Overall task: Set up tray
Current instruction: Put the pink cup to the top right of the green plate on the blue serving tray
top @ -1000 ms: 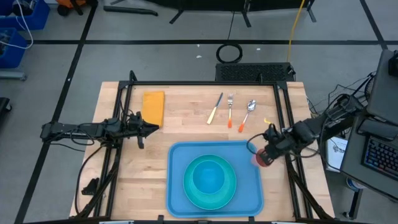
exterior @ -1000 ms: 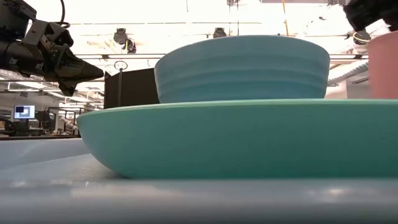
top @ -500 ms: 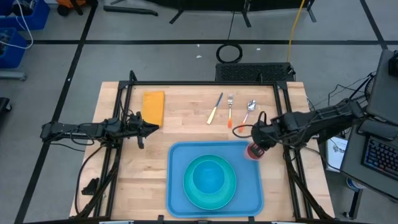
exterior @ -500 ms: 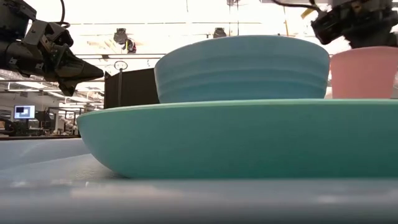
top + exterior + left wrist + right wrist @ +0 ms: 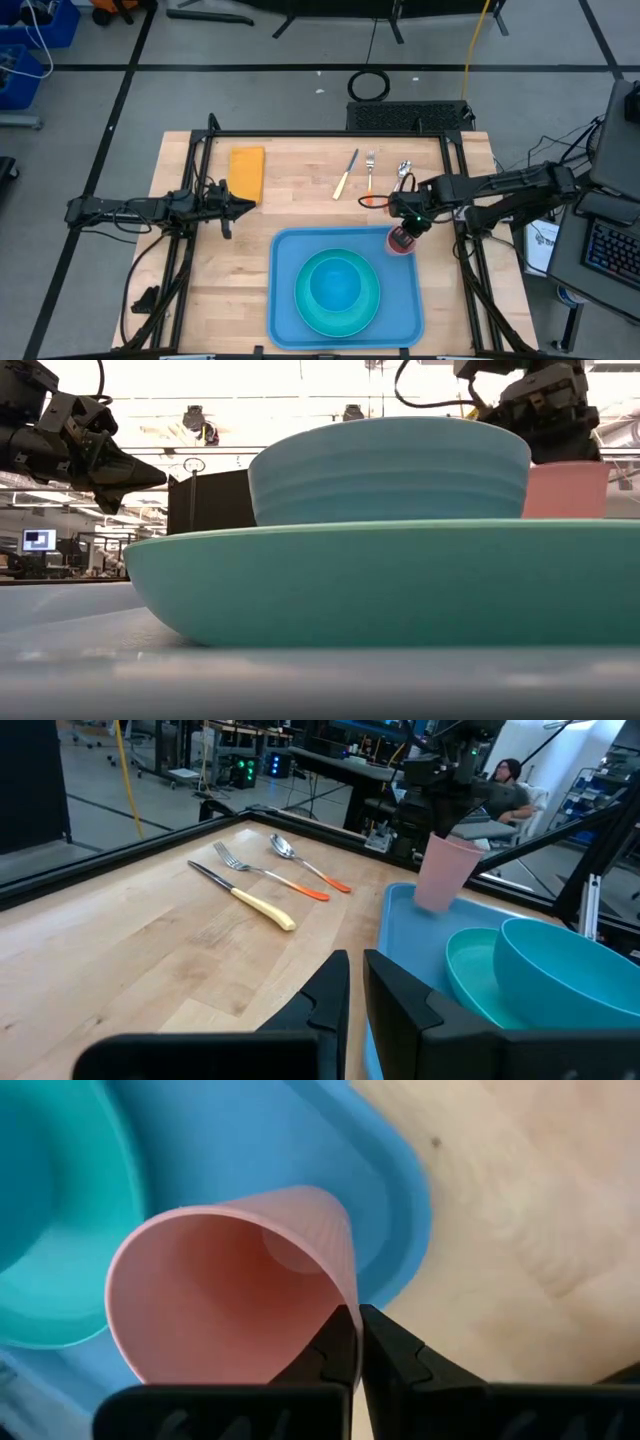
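A pink cup (image 5: 401, 241) hangs tilted over the far right corner of the blue tray (image 5: 290, 250), with my right gripper (image 5: 404, 228) shut on it. On the tray stands a turquoise plate (image 5: 303, 300) with a turquoise bowl (image 5: 336, 285) in it. A knife (image 5: 346, 175), a fork (image 5: 369, 176) and a spoon (image 5: 402, 171) lie on the wood beyond the tray. An orange-yellow napkin (image 5: 247, 172) lies at the far left. My left gripper (image 5: 250, 206) waits shut over the table's left side, pointing level toward the right. My right gripper holds the cup by its rim (image 5: 346, 1292), the wall pinched with one finger (image 5: 325, 1348) inside and the other (image 5: 395, 1348) outside. The fingers come steeply from above. The cup hangs tilted, mouth up, its base (image 5: 430, 903) by the tray's corner; I cannot tell if it touches.
A black frame (image 5: 300, 135) runs along the table's edges. The spoon's handle is partly under my right arm (image 5: 490, 190). Bare wood (image 5: 300, 205) lies between the cutlery and the tray. A person sits (image 5: 505, 785) in the room beyond the table.
My right gripper has swung toward the table's left and come down a little, turning about its own axis. It has carried the pink cup from just outside the tray's right rim to over the tray's far right corner. The cup stays gripped.
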